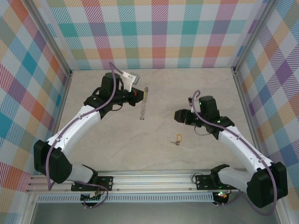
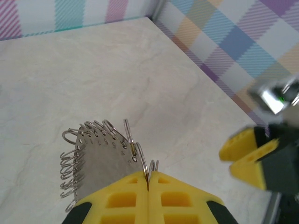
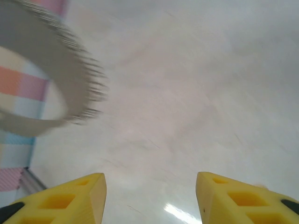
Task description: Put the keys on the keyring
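The keyring (image 1: 144,104) hangs edge-on above the middle of the table, a thin silvery strip in the top view. In the left wrist view it is a curved grey band edged with many small wire loops. My left gripper (image 2: 148,176) is shut on the loops at its edge, and stands at the ring's upper end (image 1: 138,94). The small brass key (image 1: 176,140) lies flat on the table, near the front and apart from both grippers. My right gripper (image 1: 178,115) is open with nothing between its fingers (image 3: 150,186). The blurred keyring (image 3: 70,60) shows ahead of it to the left.
Plaid walls (image 1: 159,32) close the table (image 1: 159,158) in at the back and both sides. An aluminium rail (image 1: 154,179) runs along the near edge between the arm bases. The right gripper's yellow fingers (image 2: 247,154) show at the right of the left wrist view.
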Controlling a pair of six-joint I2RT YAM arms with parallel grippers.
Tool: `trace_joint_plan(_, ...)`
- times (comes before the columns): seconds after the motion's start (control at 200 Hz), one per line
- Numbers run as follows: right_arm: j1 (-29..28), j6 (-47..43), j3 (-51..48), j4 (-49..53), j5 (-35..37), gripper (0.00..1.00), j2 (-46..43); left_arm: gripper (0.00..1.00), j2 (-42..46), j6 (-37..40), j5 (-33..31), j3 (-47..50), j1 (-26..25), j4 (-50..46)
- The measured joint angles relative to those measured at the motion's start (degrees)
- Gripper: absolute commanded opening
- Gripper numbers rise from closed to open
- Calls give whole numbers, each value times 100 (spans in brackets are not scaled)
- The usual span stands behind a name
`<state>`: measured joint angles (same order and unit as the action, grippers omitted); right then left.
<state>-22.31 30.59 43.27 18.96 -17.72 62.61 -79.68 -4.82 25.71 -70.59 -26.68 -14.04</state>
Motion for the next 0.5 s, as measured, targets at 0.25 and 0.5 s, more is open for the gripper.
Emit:
trace_joint_plan(0.25, -328, 1130, -1163, 595, 1121, 51, -173, 0, 262, -564, -262, 662, -111, 640)
trace_joint_plan(0.5, -660, 1851, -1233, 592, 1637, 48, 20, 0, 380, -564, -81, 671, -223, 826)
